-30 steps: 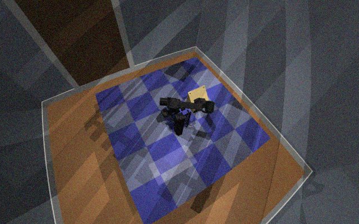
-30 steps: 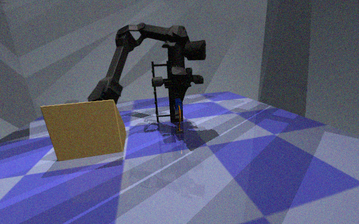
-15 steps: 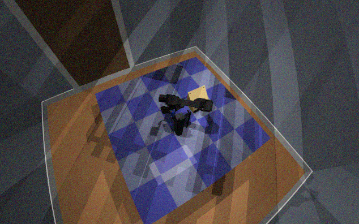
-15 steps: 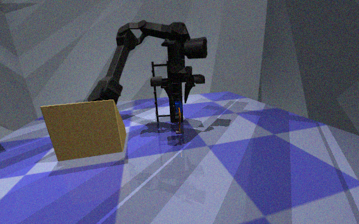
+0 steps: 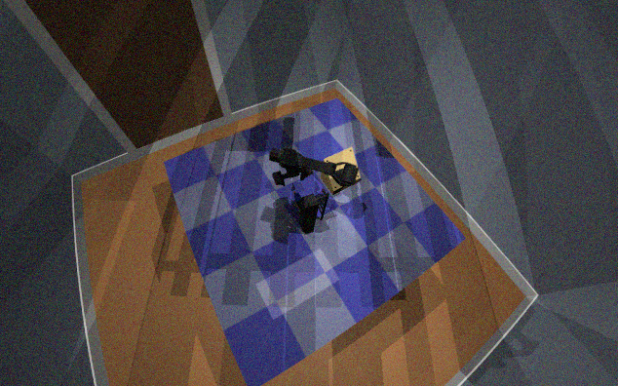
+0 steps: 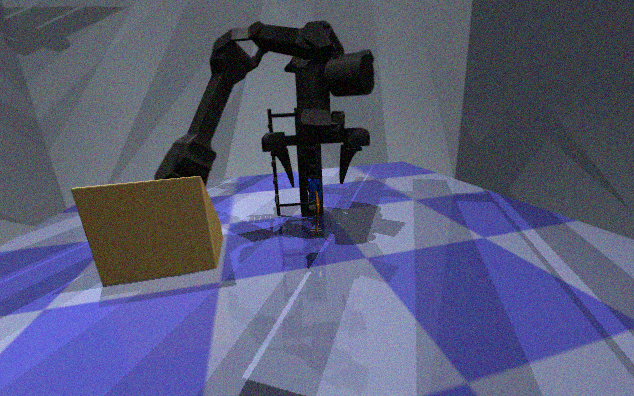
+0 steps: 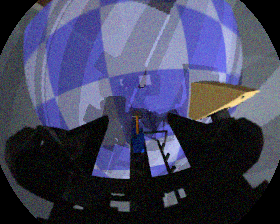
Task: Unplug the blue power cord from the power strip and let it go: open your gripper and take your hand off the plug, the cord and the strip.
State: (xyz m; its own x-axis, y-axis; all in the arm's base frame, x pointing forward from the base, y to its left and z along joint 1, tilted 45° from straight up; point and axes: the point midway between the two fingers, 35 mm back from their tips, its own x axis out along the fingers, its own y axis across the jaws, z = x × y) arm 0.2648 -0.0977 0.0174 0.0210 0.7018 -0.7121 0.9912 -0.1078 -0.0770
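Note:
My gripper (image 6: pixel 317 184) (image 7: pixel 138 117) is open, with its fingers spread wide and pointing down. The blue plug (image 6: pixel 314 184) (image 7: pixel 137 143) shows between the two fingers, with a gap on each side; nothing is gripped. A thin orange strand (image 6: pixel 318 215) (image 7: pixel 137 125) runs down from the plug towards the mat. A dark upright column (image 6: pixel 310 205) stands right behind the plug. I cannot tell which dark part is the power strip, or whether the plug still sits in a socket.
A thin black frame (image 6: pixel 276 185) (image 7: pixel 163 150) stands beside the column. A tan block (image 5: pixel 348 157) (image 6: pixel 150 230) (image 7: pixel 208 97) stands near the arm's base, left of the gripper in the exterior view. Blue and white checkered mat (image 5: pixel 327 312) lies under everything.

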